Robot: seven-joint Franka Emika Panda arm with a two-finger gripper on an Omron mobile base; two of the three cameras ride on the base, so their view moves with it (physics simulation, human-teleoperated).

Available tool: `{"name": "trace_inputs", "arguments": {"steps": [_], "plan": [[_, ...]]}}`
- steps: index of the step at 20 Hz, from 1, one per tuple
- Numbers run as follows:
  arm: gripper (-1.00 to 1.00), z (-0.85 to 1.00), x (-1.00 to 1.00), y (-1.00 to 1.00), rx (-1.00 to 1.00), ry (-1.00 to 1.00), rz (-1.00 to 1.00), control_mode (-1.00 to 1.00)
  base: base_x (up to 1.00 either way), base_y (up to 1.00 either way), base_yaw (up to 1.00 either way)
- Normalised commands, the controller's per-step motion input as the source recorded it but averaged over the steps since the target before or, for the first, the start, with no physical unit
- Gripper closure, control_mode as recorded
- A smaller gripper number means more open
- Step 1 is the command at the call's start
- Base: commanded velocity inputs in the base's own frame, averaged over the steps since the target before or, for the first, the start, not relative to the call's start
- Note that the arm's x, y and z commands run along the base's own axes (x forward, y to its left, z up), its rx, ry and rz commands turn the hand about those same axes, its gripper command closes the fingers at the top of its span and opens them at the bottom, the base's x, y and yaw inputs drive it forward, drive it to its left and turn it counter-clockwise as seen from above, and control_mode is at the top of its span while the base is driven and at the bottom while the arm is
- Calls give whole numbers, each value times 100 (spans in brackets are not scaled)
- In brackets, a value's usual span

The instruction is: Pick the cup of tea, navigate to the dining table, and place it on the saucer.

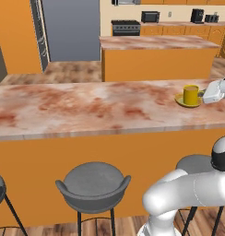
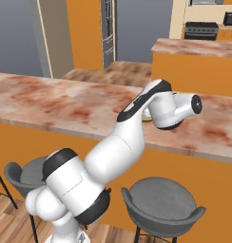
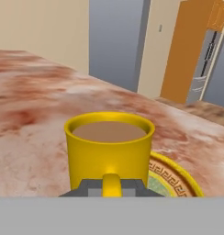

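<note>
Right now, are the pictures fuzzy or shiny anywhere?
Hand view: the cup of tea and the saucer look sharp, with no glare. Left base view: the dining table is evenly lit and the stools cast no clear shadows. Right base view: the marble looks slightly soft.

Dining table (image 1: 86, 108): top looked like polished marble, reddish-brown & cream, smooth w/ low sheen; sides plain matt orange wood. Cup of tea (image 3: 109, 153): smooth glossy yellow glaze, opaque light brown liquid. Saucer (image 3: 178, 183): same yellow finish w/ dark patterned band inside rim. Stools (image 1: 92, 184): matt grey moulded seats, thin dark legs. Floor (image 1: 70, 71): brown wood planks
</note>
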Motion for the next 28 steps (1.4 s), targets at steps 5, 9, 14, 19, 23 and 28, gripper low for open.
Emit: {"name": "trace_inputs", "arguments": {"steps": [5,9,14,19,23,28], "plan": [[100,0,18,0,1,0,0,-100,0,0,0],[100,0,17,0,0,0,0,-100,0,0,0],[100,-6,4,-2,0,0,0,-100,0,0,0],[100,-12,0,-4,0,0,0,-100,0,0,0],[100,-11,0,-3,0,0,0,-100,0,0,0],[100,-4,2,0,0,0,0,-100,0,0,0]]}}
